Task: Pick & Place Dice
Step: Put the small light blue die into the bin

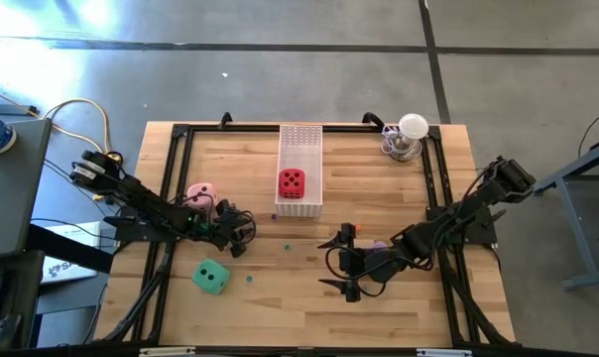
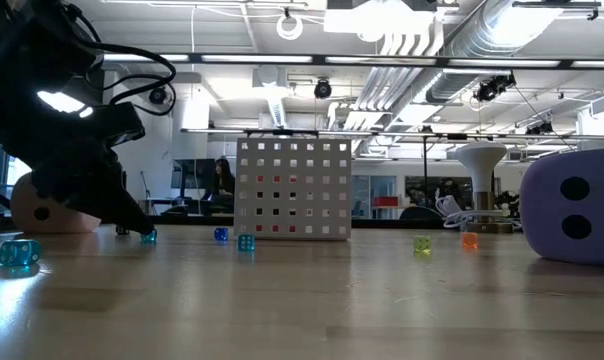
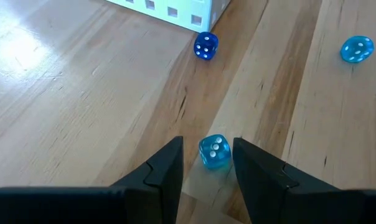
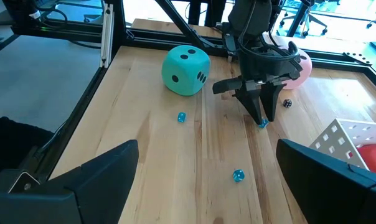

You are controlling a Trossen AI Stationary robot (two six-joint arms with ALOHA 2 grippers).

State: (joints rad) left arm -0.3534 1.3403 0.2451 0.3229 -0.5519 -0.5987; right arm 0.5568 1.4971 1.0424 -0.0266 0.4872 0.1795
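The red die [image 1: 292,182] lies in the white perforated tray [image 1: 301,139]. The pink die [image 1: 200,194] rests on the table beside my left arm, and the green die [image 1: 211,278] sits nearer the near edge. The purple die [image 2: 577,205] sits by my right arm, mostly hidden by it in the high view. My left gripper [image 3: 206,146] is open and points down at the table. Its fingers stand on either side of a small clear blue die [image 3: 214,151], with a gap on one side. My right gripper [image 4: 206,177] is open wide and level, right of the table's centre.
Small clear dice lie scattered on the wood: a dark blue one [image 3: 205,45] by the tray's corner, light blue ones [image 3: 357,49] [image 4: 238,176] [image 4: 181,117]. A white mushroom-shaped object [image 1: 411,137] stands at the far right corner. Black frame rails [image 1: 171,169] run along the table's sides.
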